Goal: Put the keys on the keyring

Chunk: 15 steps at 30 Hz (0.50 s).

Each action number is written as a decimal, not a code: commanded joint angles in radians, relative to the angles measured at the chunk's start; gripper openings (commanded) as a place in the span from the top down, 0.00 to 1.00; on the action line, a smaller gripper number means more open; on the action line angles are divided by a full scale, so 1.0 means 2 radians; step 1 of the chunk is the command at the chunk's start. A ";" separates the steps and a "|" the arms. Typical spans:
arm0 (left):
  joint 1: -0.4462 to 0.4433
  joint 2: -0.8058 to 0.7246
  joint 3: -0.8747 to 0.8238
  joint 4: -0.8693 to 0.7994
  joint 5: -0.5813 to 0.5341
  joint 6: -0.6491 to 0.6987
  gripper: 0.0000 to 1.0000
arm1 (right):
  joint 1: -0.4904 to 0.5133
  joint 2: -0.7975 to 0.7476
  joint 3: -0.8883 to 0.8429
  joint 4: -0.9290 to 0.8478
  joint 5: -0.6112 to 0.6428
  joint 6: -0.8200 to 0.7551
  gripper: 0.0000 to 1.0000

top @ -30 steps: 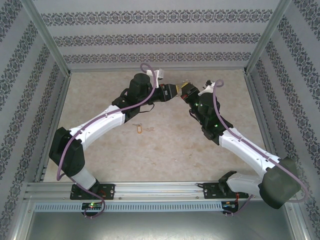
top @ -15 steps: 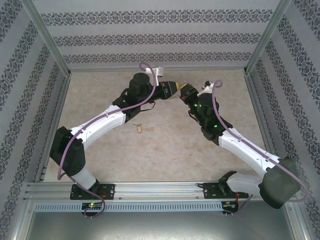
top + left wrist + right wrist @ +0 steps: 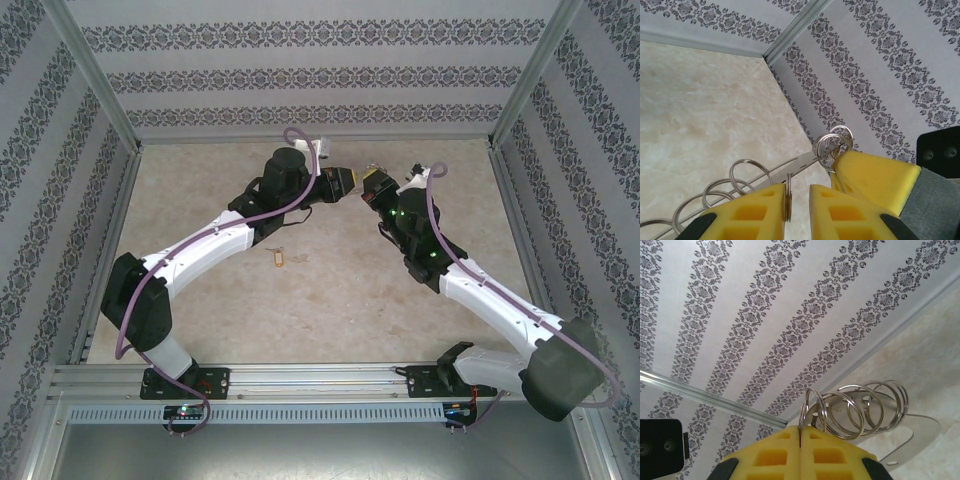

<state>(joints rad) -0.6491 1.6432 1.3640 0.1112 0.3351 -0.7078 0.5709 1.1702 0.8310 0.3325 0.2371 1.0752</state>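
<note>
Found right end effector [image 3: 800, 432] shut on one ring [image 3: 811, 412], raised over the counter [image 3: 330, 300]. Found left end effector [image 3: 798, 194] barely open, touching another ring [image 3: 788, 202]. Counted about five rings [image 3: 860, 410], one tag [image 3: 279, 258].

The keyring [image 3: 855, 412] is a row of thin silver wire loops, side by side and overlapping like a loose coil. It hangs in the air above the tabletop, near the far wall. Its end loop is pinched between the closed fingers of the right claw [image 3: 800, 432]. Another loop stands edge-on against one inner finger of the left claw [image 3: 799, 192], with a narrow gap beside it. A flat silvery strip [image 3: 790, 167] runs slantwise through the loops, the keyring's own metal plate.
</note>
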 commanded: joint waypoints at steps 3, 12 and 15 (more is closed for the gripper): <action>-0.009 0.001 0.013 -0.011 -0.009 0.016 0.89 | 0.009 -0.019 -0.008 0.018 0.006 0.004 1.00; -0.012 -0.013 0.005 -0.016 -0.018 0.027 1.00 | 0.011 -0.034 -0.014 0.012 0.009 -0.003 1.00; -0.012 -0.015 0.015 -0.029 -0.012 0.052 1.00 | 0.012 -0.040 -0.014 0.007 0.007 -0.003 1.00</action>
<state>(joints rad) -0.6621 1.6428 1.3640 0.0994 0.3206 -0.6697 0.5808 1.1263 0.8085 0.3153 0.2466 1.0744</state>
